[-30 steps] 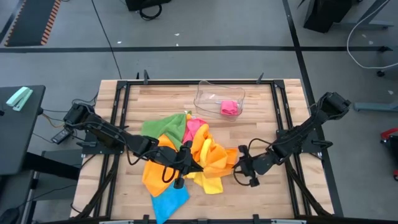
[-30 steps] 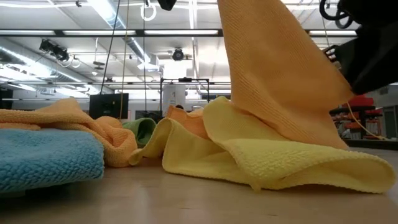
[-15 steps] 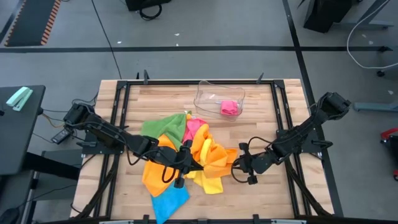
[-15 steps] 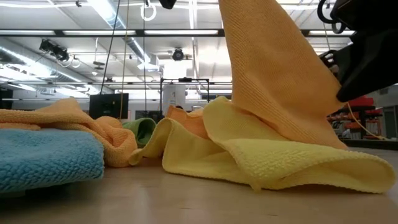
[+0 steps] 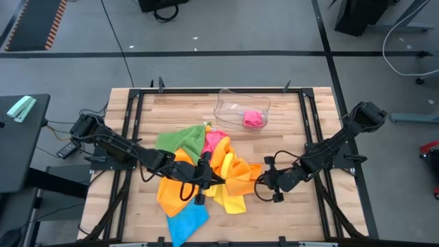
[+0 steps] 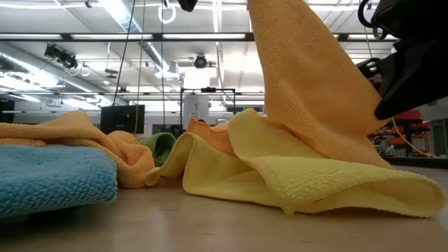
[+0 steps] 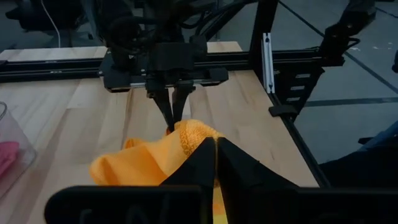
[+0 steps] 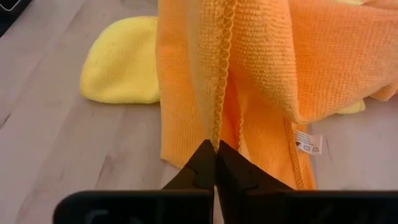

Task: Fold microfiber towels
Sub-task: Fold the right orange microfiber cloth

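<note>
A heap of microfiber towels lies mid-table: green, pink, yellow, blue, and two orange ones, of which the left one lies flat. The other orange towel is raised in a peak over the yellow towel. My left gripper is shut on the orange towel from the left side of the heap. On the heap's right, my right gripper is shut on the same towel. My left gripper pinches a bunched fold of the orange towel between its two fingers, coming from the table's left and slanting slightly down. The cloth is lifted there and falls away below. How many layers it holds is hidden by the fingers. My right gripper pinches the orange towel's stitched edge between its two fingers. It comes from the table's right, slanting down. The edge runs up and away from the fingers, and the towel's lower part rests on the yellow towel.
A clear plastic tray stands at the table's far middle with a pink bundle in it. Black frame rails run along the table's left and right sides. Bare wood lies to the near right.
My right gripper has shut on the orange towel's edge. In the low view its dark fingers have come in against the raised cloth. The raised orange towel has shifted only slightly. The other towels lie as before.
</note>
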### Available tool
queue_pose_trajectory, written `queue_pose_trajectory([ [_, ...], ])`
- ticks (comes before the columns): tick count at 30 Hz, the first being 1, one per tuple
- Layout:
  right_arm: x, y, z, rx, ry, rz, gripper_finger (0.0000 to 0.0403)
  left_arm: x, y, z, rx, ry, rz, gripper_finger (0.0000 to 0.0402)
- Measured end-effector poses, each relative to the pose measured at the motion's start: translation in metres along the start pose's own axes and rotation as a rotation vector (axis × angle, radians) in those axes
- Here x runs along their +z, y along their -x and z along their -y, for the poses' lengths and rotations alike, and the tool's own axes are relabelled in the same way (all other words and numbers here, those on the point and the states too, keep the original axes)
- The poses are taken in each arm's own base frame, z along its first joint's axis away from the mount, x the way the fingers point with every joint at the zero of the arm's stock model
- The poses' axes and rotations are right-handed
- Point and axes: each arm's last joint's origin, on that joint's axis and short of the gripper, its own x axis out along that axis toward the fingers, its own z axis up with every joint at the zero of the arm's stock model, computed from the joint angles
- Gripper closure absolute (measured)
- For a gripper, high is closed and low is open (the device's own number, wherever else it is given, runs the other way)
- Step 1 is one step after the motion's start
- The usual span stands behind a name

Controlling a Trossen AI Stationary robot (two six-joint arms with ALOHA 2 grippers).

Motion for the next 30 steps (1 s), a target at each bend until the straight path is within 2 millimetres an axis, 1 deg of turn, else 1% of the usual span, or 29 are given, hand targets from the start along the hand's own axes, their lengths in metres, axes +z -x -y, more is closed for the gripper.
queue_pose_trajectory([
  [4, 0.0, 0.0, 0.0, 0.001, -0.001, 0.002, 0.0398, 0.0, 0.0, -0.001, 0.017, 0.001, 0.003, 0.0388],
  [7, -0.002, 0.002, 0.0, 0.002, -0.018, -0.031, 0.0399, 0.0, 0.0, -0.001, 0.04, 0.001, 0.005, 0.0388],
  [9, 0.005, 0.007, 0.0, -0.001, -0.048, -0.055, 0.04, 0.0, 0.0, -0.002, 0.044, 0.001, 0.006, 0.0383],
  [12, 0.026, 0.018, -0.006, 0.004, -0.088, -0.065, 0.04, 0.002, 0.0, 0.0, 0.039, 0.005, 0.027, 0.0379],
  [15, 0.057, 0.034, -0.013, 0.014, -0.083, -0.039, 0.0401, 0.01, 0.001, 0.001, 0.029, 0.009, 0.101, 0.0383],
  [18, 0.085, 0.056, -0.02, 0.028, -0.07, -0.029, 0.0395, 0.018, 0.003, 0.005, 0.012, -0.024, 0.191, 0.0388],
  [22, 0.116, 0.092, -0.032, 0.103, -0.099, -0.023, 0.0388, 0.026, 0.008, 0.015, -0.016, -0.048, 0.281, 0.0387],
  [25, 0.132, 0.114, -0.041, 0.193, -0.149, -0.013, 0.0387, 0.028, 0.011, 0.022, -0.055, -0.038, 0.313, 0.0378],
  [30, 0.143, 0.135, -0.053, 0.375, -0.189, -0.026, 0.0386, 0.031, 0.015, 0.031, -0.13, 0.043, 0.35, 0.0379],
])
